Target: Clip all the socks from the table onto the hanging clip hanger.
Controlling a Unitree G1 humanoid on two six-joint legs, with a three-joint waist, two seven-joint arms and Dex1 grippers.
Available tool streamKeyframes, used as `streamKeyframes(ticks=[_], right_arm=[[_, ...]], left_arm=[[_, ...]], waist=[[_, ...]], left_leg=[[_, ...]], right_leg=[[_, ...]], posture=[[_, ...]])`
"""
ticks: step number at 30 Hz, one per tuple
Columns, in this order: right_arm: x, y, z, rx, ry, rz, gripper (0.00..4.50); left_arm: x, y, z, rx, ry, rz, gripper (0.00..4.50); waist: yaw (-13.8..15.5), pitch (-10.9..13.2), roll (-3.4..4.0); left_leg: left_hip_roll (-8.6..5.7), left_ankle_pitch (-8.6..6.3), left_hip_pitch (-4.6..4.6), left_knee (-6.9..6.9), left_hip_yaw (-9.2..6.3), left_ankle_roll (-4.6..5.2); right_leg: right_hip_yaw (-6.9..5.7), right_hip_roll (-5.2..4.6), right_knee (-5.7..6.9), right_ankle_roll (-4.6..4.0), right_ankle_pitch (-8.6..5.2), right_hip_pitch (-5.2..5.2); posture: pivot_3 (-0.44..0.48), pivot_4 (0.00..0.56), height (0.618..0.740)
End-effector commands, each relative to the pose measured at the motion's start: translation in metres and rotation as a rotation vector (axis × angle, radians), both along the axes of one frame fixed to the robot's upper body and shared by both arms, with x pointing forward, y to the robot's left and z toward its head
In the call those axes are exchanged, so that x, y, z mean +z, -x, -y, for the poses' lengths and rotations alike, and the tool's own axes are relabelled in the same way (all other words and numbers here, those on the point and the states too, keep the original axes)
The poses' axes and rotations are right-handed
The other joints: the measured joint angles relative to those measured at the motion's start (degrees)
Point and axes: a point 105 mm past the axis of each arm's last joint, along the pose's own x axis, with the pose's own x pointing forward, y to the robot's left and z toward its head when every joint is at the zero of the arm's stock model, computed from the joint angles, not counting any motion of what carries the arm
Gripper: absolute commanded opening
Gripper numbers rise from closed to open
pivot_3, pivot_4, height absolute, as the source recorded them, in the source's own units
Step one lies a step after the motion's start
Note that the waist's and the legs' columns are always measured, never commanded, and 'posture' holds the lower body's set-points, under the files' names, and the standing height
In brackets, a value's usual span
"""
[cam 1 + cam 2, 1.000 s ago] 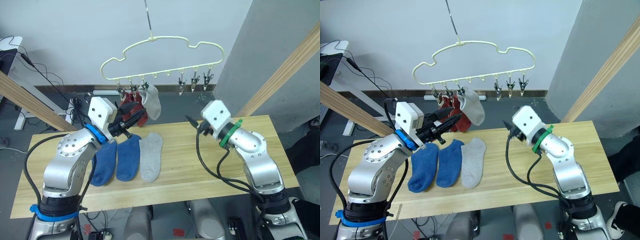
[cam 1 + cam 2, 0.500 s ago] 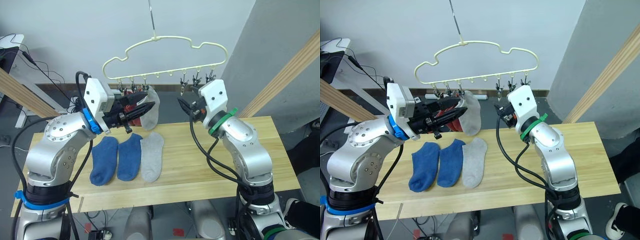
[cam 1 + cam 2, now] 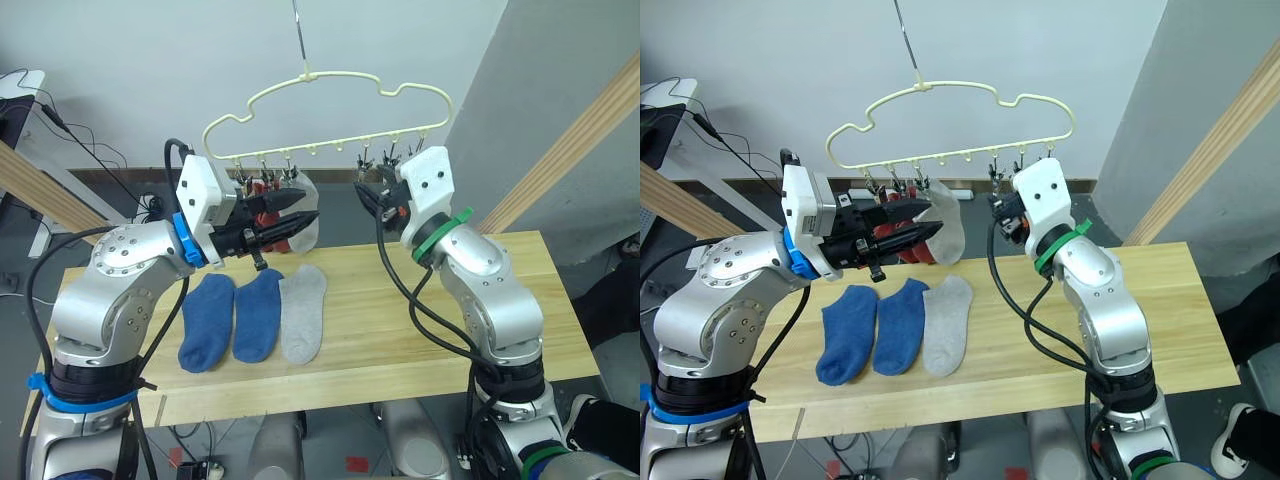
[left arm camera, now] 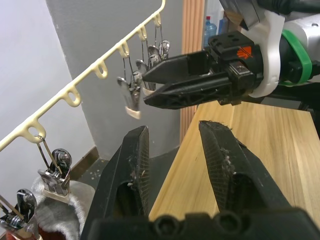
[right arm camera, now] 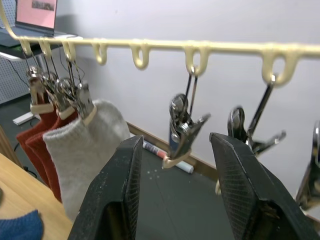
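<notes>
The pale yellow clip hanger hangs above the table's far edge. Two rust red socks and a light grey sock hang from its left clips. On the table lie two blue socks and a light grey sock, side by side. My left gripper is open and empty, level with the hanging grey sock. My right gripper is open just short of a free metal clip, which hangs in line with the gap between its fingers.
Slanted wooden poles of a frame stand at the left and at the right. Two further free clips hang to the right of the one my right gripper faces. Bare planks stretch across the table's right half.
Both arms have risen a little further near the hanger. The right gripper has swung up and left toward the free clip. The left gripper has moved up beside the hanging grey sock.
</notes>
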Motion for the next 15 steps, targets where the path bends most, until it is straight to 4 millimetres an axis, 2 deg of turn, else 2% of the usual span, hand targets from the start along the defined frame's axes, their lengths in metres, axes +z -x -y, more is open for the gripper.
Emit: streamKeyframes(ticks=[1,15], right_arm=[[0.012,0.001,-0.006,0.019,-0.010,0.041,2.21],[0.016,-0.007,-0.024,0.076,-0.003,0.037,2.21]], left_arm=[[0.004,0.003,0.002,-0.015,-0.007,0.020,1.75],[-0.005,0.005,0.003,-0.007,-0.005,-0.001,1.75]], waist=[[-0.03,0.00,0.00],[-0.05,0.00,0.00]], left_leg=[[0.00,0.00,0.00,0.00,0.01,0.00],[0.00,0.00,-0.01,0.00,0.00,0.00]], right_leg=[[0.01,0.00,0.00,0.00,0.00,0.00],[0.01,-0.01,0.01,0.00,0.00,-0.01]], posture=[[-0.165,0.301,0.740],[-0.154,0.304,0.740]])
